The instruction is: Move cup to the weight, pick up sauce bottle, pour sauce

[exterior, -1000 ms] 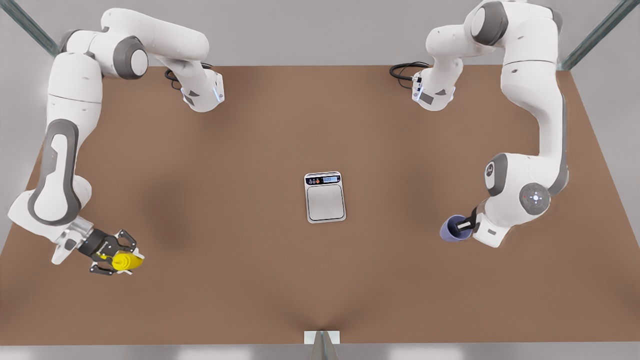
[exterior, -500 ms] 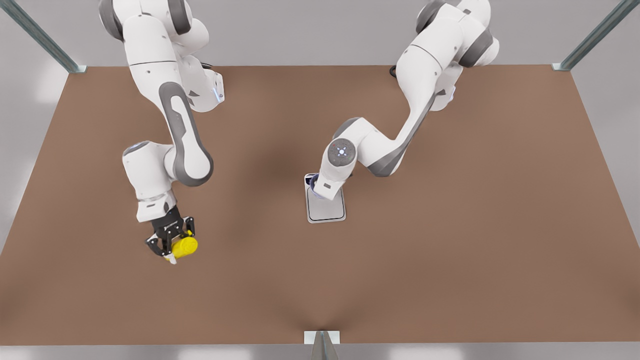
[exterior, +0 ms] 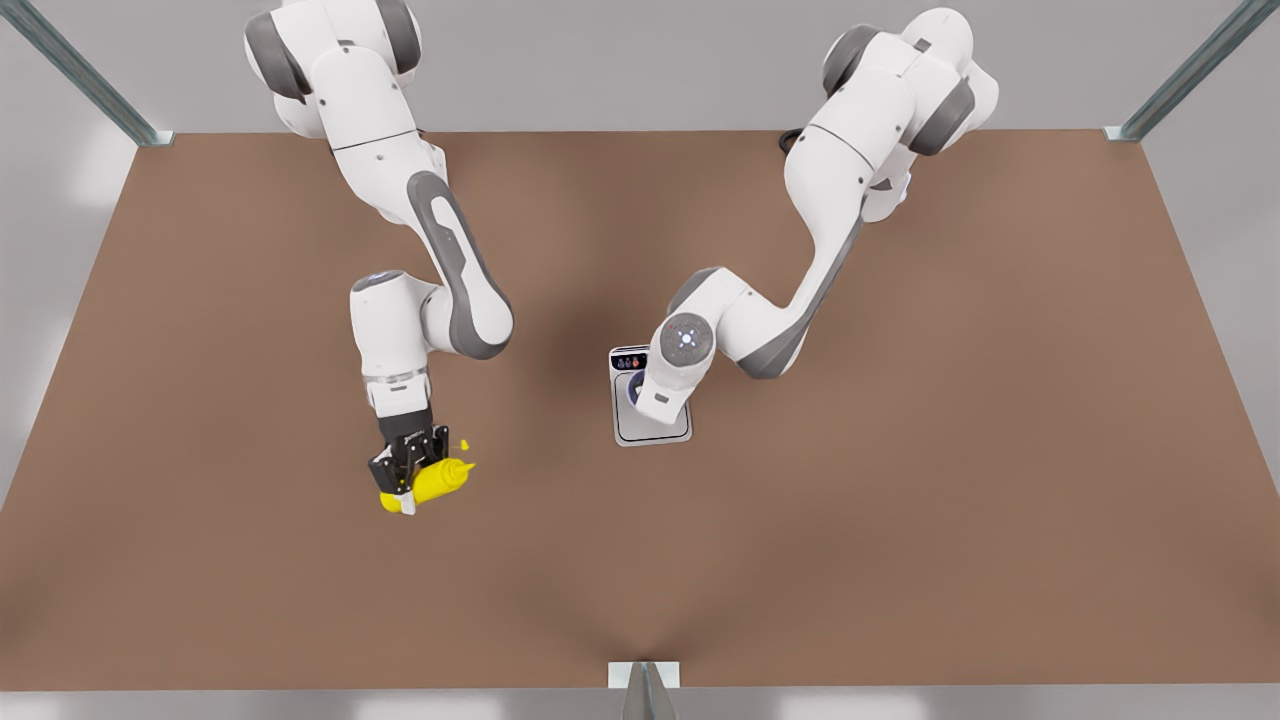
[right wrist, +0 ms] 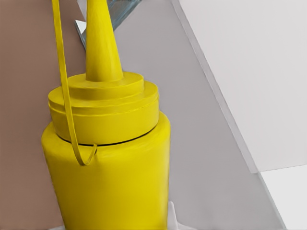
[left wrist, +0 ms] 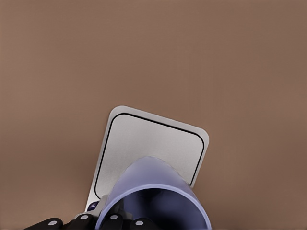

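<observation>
Sauce bottle (exterior: 432,484) hangs above the brown table (exterior: 900,520) toward the front view's left, lying nearly on its side in the right gripper (exterior: 405,472), whose black fingers are closed on its yellow body. The right wrist view brings it close (right wrist: 110,167): stepped cap, pointed nozzle and a thin yellow strap looping down from the top. In that view the fingers themselves are cut off at the edge.

Cup (exterior: 634,392) is mostly hidden from the front by the left arm's white wrist, with just a sliver of lavender over the weight (exterior: 652,420). The left wrist view fills that in: the cup (left wrist: 153,196) sits over the steel plate of the weight (left wrist: 144,143), held at its rim by the left gripper (left wrist: 96,223). I cannot make out whether its base touches the plate. From the front, the weight's black display strip peeks out beside the wrist.
</observation>
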Robot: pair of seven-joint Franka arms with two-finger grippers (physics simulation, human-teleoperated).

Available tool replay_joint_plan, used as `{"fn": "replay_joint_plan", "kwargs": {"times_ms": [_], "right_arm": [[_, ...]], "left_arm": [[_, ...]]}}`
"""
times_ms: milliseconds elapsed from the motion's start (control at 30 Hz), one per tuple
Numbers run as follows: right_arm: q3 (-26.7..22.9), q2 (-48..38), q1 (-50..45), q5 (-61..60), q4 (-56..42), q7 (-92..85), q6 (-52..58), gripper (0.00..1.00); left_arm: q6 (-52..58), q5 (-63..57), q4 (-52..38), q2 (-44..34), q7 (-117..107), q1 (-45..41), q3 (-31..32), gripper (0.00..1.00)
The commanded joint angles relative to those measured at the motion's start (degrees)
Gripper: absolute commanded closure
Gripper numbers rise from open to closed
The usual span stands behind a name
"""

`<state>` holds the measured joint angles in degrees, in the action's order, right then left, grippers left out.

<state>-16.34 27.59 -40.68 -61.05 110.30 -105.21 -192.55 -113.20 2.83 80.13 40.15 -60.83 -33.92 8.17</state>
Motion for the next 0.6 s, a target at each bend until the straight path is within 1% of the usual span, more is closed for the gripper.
{"fn": "replay_joint_plan", "kwargs": {"times_ms": [0,33,167,200,367,467,533,567], "right_arm": [[0.0,0.0,-0.1,0.0,0.0,0.0,0.0,0.40],[0.0,0.4,-0.9,0.0,0.1,0.0,-1.4,0.40],[-0.2,0.7,-4.8,-0.1,0.4,-0.8,-4.8,0.40],[-0.2,0.6,-6.0,-0.1,1.2,-1.7,-7.8,0.40],[-0.2,0.1,-6.6,-1.4,1.6,-2.1,-7.8,0.40],[-0.4,-0.3,-7.4,-2.1,2.1,-3.9,-7.8,0.40],[-4.0,0.4,-11.4,-2.3,2.1,-4.9,-7.9,0.40],[-4.5,1.1,-12.4,-2.3,1.9,-4.9,-7.9,0.40]], "left_arm": [[0.0,1.0,0.0,0.0,0.0,0.0,0.0,0.37],[-0.1,1.0,0.0,0.4,0.1,0.1,-0.4,0.00],[0.0,1.0,0.0,0.2,0.0,0.3,-0.4,0.00],[0.0,1.1,-0.1,0.2,0.0,0.3,-0.4,0.00],[0.5,1.1,-0.1,-0.3,0.2,0.6,-1.1,0.00],[0.7,1.1,-0.1,-1.6,0.6,0.7,-2.8,0.00],[2.2,1.2,0.0,-2.3,0.9,0.7,-3.7,0.00],[2.9,1.1,0.0,-2.4,0.9,0.7,-3.7,0.00]]}}
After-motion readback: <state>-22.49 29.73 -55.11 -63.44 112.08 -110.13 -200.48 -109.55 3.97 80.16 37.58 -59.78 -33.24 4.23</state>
